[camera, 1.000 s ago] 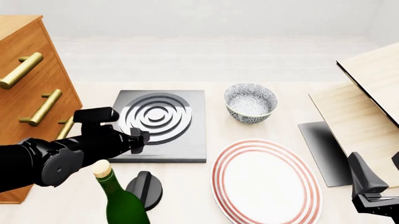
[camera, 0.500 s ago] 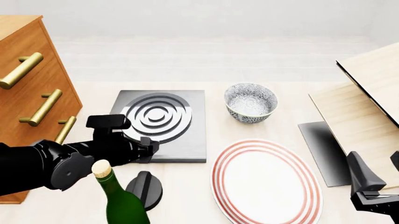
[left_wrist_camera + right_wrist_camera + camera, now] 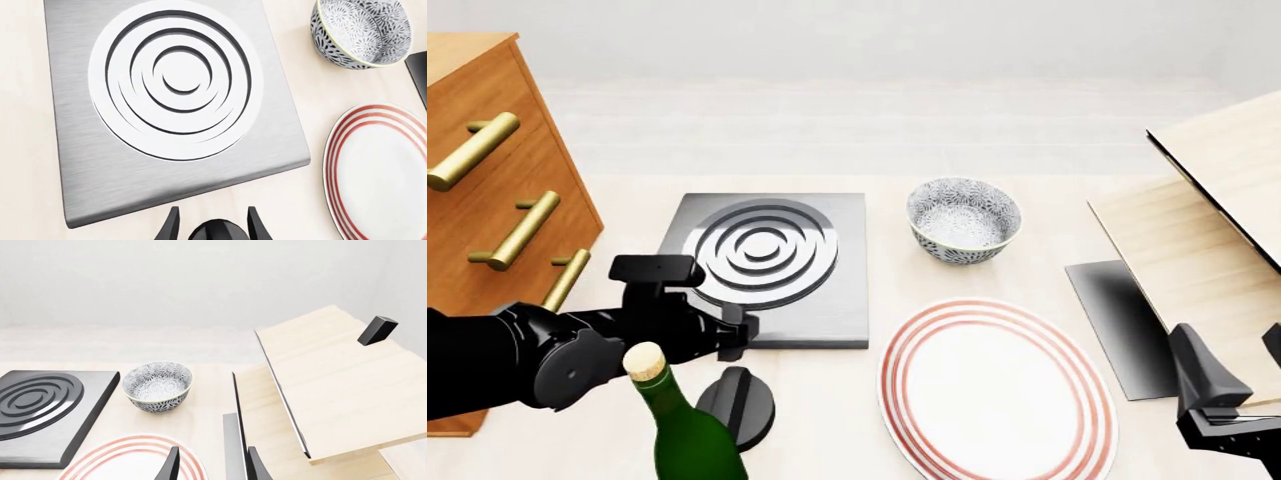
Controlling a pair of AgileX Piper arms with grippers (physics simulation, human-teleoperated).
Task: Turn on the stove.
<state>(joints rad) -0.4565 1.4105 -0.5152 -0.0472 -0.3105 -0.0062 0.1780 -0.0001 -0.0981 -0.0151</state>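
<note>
- left gripper point(image 3: 737, 338) has pulled back toward the near edge of the stove point(image 3: 827, 300) since half a second ago; a second ago it sat higher, over the slab's left side. net move is down and toward the knob point(image 3: 737, 402).
- reads as lining up on the knob, not yet on it. in the front view the gripper is still above the slab's near edge, knob just nearer the camera.
- left wrist view: two fingertips point(image 3: 171, 227) spread apart with the top of the knob point(image 3: 215, 231) showing between them, at the frame edge. jaws parted at a moderate gap, holding nothing.
- burner point(image 3: 758, 250) sits on the slab, left of centre on the table; the knob is separate, off the slab on its near side.
- bottle point(image 3: 681, 425) stands just beside the knob on its left, cork close to the left arm's wrist. main hazard, my read: arm could clip it on the way down.
- plate point(image 3: 1001, 390) lies right of the knob, near but apart; bowl point(image 3: 964, 220) is beyond it, right of the slab. neither in the way.
- drawer unit point(image 3: 494, 200) is at far left, close to the arm's elbow side.
- right gripper point(image 3: 210, 465) is parked at the far right by the wooden boards point(image 3: 1214, 220), fingers apart and empty. dark panel point(image 3: 1121, 320) lies beside it.
- next: descend, close on the knob's ridge, twist.
</note>
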